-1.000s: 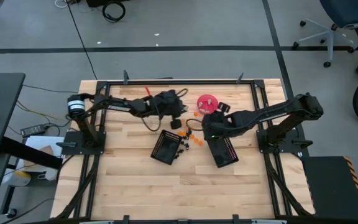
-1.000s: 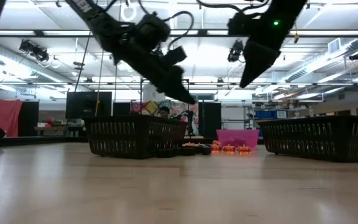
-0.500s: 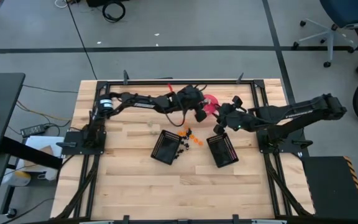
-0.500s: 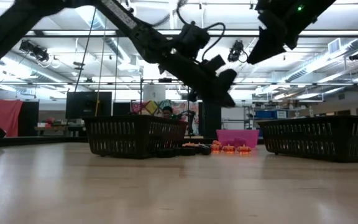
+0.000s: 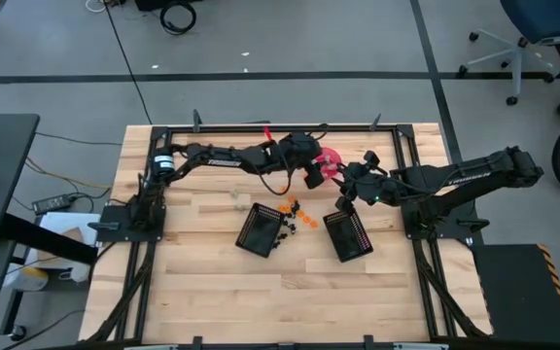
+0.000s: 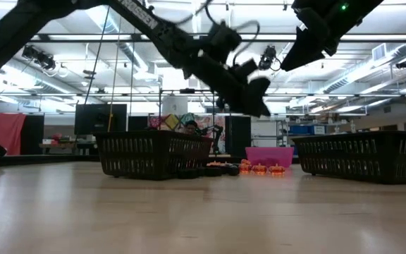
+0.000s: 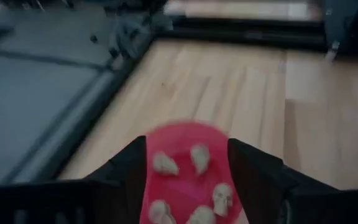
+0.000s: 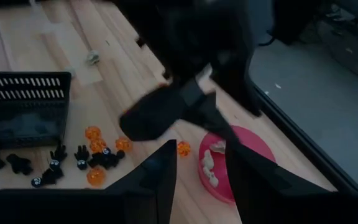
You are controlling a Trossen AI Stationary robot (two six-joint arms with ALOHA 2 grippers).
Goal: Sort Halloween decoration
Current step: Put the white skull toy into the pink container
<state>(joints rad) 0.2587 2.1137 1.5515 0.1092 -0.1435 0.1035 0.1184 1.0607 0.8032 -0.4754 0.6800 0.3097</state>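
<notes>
The Halloween decoration lies in small pieces. Orange ones and black ones sit on the table between two black mesh baskets. Pale skulls lie inside the pink bowl. My left gripper hangs open just above the bowl, its fingers on either side of the skulls and clear of them. It also shows in the low view. My right gripper is open with nothing in it, raised to the right of the bowl and above the right basket's far end.
The left basket and the right basket stand mid-table. Several orange pieces and black pieces lie beside the left basket. A black frame rims the table. Bare wood stretches along the near side.
My left gripper has swung from over the middle of the table toward its right edge and is still moving above the pink bowl. My right gripper has drawn back toward the right edge and risen, tipping as it went.
</notes>
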